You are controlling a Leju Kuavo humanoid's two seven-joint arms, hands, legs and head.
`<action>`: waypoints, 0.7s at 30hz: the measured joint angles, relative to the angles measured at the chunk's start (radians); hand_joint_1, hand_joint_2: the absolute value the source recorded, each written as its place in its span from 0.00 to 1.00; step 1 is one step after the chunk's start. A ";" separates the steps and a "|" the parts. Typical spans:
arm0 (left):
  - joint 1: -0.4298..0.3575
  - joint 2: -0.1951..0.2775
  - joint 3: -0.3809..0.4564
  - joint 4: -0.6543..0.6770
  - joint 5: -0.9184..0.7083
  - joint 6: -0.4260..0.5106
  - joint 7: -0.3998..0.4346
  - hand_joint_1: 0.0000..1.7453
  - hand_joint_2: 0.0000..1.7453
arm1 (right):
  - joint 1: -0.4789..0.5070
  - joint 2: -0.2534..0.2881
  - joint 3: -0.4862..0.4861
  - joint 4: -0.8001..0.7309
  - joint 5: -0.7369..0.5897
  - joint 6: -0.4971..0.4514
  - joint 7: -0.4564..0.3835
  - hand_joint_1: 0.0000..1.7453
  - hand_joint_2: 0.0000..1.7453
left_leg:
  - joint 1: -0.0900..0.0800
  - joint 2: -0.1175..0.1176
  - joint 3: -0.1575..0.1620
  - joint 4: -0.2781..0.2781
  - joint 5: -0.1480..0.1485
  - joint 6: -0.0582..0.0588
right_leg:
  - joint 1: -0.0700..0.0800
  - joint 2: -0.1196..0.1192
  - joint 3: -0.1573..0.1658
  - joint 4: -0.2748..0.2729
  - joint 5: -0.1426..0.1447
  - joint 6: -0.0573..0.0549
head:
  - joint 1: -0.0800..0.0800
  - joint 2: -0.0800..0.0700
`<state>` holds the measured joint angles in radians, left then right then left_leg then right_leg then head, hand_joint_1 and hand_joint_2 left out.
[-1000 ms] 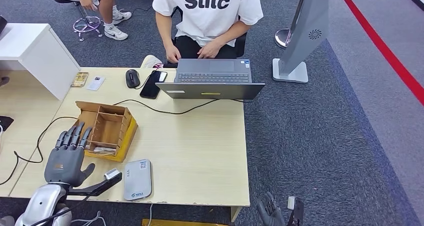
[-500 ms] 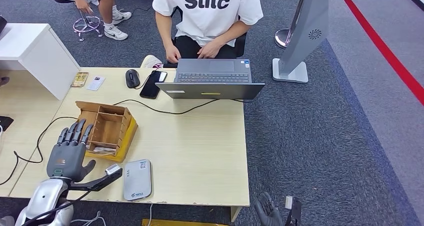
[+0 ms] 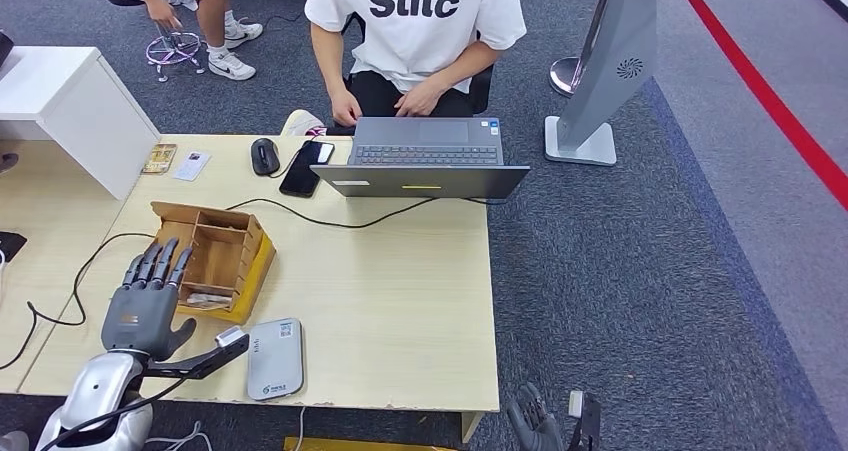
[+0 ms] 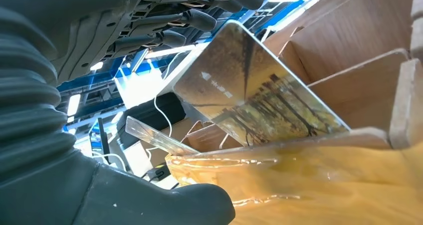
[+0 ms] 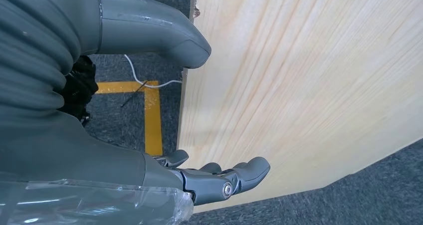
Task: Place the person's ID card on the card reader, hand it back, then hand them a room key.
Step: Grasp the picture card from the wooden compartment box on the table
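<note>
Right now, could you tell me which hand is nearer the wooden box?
Left. The left hand is at the wooden box, fingers reaching its near edge; the right hand hangs below the table's front corner.

A light wooden desk (image 3: 400, 301) stands on dark grey carpet (image 3: 620, 271) crossed by a red stripe (image 3: 770, 101), with a white cabinet (image 3: 70, 111) at its far-left corner.

On the table (image 3: 400, 301) there is one laptop (image 3: 425, 158), one mouse (image 3: 265, 156), one phone (image 3: 307, 167), one wooden box (image 3: 212, 259), one card reader (image 3: 275, 358) and two small cards (image 3: 176, 161) near its far left corner. Two people (image 3: 415, 31) are behind the far edge.
</note>
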<state>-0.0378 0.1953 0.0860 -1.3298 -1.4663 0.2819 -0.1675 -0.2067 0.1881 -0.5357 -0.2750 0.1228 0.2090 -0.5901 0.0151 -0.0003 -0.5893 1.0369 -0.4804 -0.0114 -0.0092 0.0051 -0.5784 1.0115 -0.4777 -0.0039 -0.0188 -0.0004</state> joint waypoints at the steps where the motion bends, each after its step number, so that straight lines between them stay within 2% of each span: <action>1: 0.000 0.000 -0.001 0.001 -0.001 0.000 0.000 0.00 1.00 | 0.000 0.000 0.000 0.000 0.000 0.000 0.000 0.00 1.00 | 0.000 0.000 0.000 0.000 0.000 0.000 | 0.000 0.000 0.000 0.000 0.000 0.000 | 0.000 0.000; 19: 0.008 0.000 -0.071 -0.013 -0.033 0.014 0.001 0.01 1.00 | 0.000 0.000 0.000 0.000 -0.005 0.001 -0.003 0.00 1.00 | 0.000 0.000 0.000 0.000 0.000 0.000 | 0.000 0.000 0.000 0.000 0.000 0.000 | 0.000 0.000; 21: 0.009 0.000 -0.074 -0.013 -0.030 0.013 0.003 0.51 1.00 | 0.000 0.000 0.000 0.000 -0.006 0.001 -0.003 0.00 1.00 | 0.000 0.000 0.000 0.000 0.000 0.000 | 0.000 0.000 0.000 0.000 0.000 0.000 | 0.000 0.000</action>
<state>-0.0286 0.1955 0.0125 -1.3428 -1.4967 0.2949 -0.1645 -0.2066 0.1881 -0.5360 -0.2750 0.1171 0.2101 -0.5928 0.0151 -0.0004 -0.5894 1.0369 -0.4804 -0.0114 -0.0092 0.0050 -0.5784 1.0115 -0.4777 -0.0039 -0.0188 -0.0004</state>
